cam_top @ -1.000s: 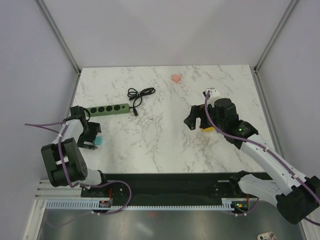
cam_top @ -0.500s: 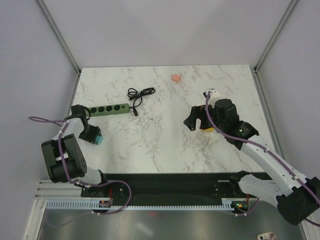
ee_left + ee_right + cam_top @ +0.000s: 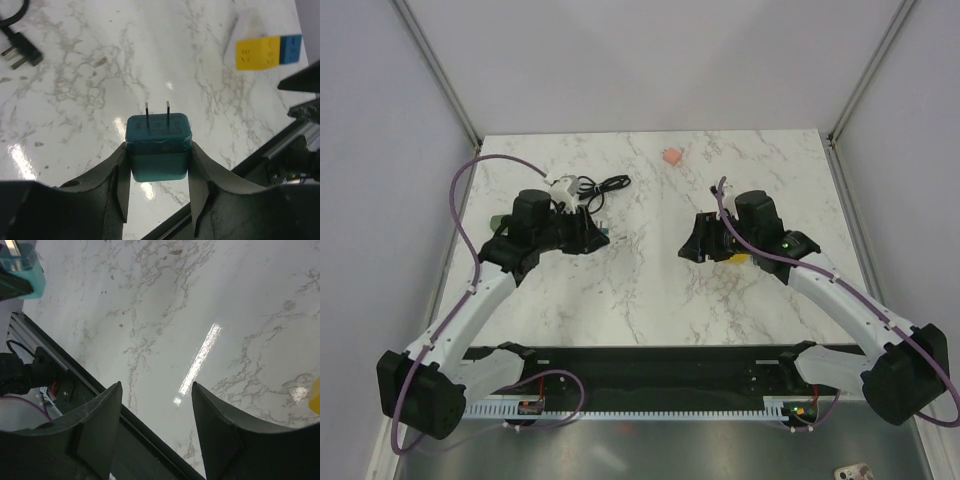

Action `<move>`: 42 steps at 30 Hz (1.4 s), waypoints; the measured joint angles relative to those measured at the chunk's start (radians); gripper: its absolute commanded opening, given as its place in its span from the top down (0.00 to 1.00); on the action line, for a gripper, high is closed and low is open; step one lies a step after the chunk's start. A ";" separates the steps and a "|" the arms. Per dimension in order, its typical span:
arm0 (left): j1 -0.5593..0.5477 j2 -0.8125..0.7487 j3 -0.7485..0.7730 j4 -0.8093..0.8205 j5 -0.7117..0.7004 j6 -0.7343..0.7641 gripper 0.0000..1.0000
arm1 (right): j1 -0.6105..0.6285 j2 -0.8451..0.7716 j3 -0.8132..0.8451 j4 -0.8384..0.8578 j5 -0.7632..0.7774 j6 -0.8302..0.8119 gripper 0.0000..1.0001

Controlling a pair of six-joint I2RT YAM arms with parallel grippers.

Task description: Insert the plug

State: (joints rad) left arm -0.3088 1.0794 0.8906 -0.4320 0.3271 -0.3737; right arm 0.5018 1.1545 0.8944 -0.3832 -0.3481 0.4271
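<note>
The teal plug (image 3: 159,135) is clamped between the fingers of my left gripper (image 3: 159,150), its two metal prongs pointing away from the wrist, above the marble. From the top view, the left gripper (image 3: 592,236) hangs over the table's left-middle with the plug (image 3: 604,233) at its tip. The green power strip (image 3: 497,222) is almost wholly hidden under the left arm. My right gripper (image 3: 697,246) stands open and empty (image 3: 156,387) facing the left one. The plug (image 3: 22,265) shows at the upper left of the right wrist view.
A coiled black cable (image 3: 605,186) lies behind the left gripper, its pronged end (image 3: 20,52) on the marble. A yellow block (image 3: 257,52) and a blue block (image 3: 291,48) sit by the right gripper. A pink block (image 3: 671,157) lies far back.
The left arm closed on the plug at the table's left edge, lifted it and swung right toward the middle. The right gripper shifted slightly left and its jaws narrowed.
</note>
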 measured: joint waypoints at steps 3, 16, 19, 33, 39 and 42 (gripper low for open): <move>-0.092 -0.013 0.001 0.016 0.066 0.064 0.98 | -0.001 0.008 0.031 0.001 -0.049 0.017 0.39; -0.447 -0.050 0.004 0.008 0.071 0.188 0.98 | -0.001 0.065 0.061 0.114 -0.334 0.189 0.38; -0.473 -0.045 0.005 0.007 0.063 0.202 0.98 | 0.008 0.066 0.061 0.169 -0.367 0.242 0.34; -0.484 -0.041 0.007 -0.020 0.034 0.239 0.97 | 0.192 0.180 0.061 0.226 -0.369 0.311 0.51; -0.486 -0.039 0.007 -0.042 0.010 0.267 0.84 | 0.216 0.197 0.061 0.233 -0.342 0.340 0.74; -0.486 -0.039 0.008 -0.043 0.004 0.272 0.57 | 0.216 0.197 0.061 0.237 -0.335 0.343 0.95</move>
State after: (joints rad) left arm -0.7952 1.0409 0.8986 -0.4747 0.3313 -0.1020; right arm 0.7181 1.3514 0.9550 -0.1463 -0.6834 0.7696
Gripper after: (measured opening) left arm 0.490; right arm 0.401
